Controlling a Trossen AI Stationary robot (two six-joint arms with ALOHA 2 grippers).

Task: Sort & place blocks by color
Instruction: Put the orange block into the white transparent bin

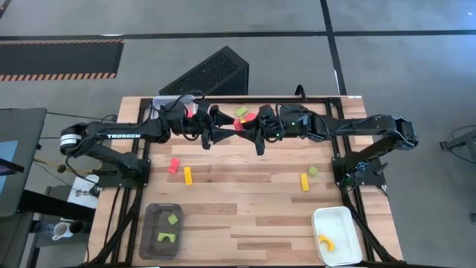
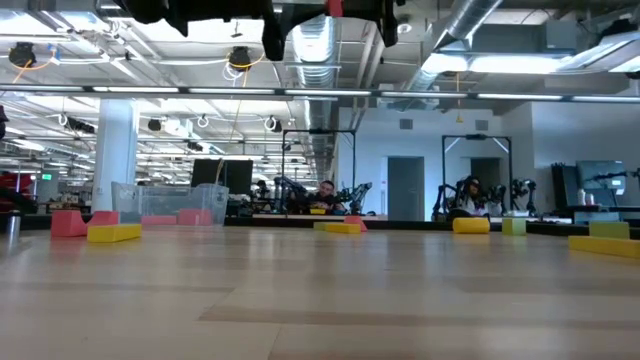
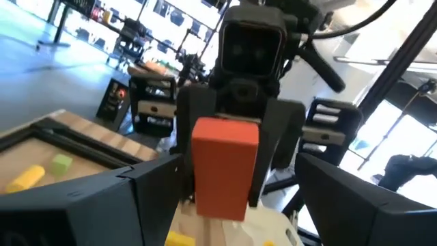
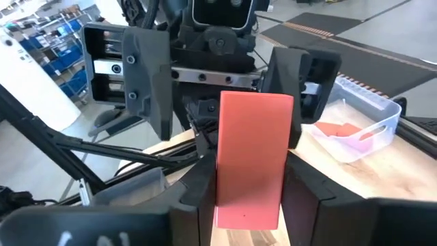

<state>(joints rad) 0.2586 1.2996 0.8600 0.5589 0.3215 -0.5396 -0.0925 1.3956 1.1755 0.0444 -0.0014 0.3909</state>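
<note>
Handover in mid-air above the table's far middle. Red block point(image 4: 250, 161) clamped in the right gripper point(image 4: 249, 198), long axis upright, crosswise to those fingers, a long side facing the left gripper point(image 3: 218, 198). Left gripper spread wide, holding nothing, facing the right one nose to nose, block point(image 3: 224, 167) just ahead of its gap. Clear tray point(image 4: 355, 133) with red pieces nearer the left arm. Judged next: left fingers around the block.
</note>
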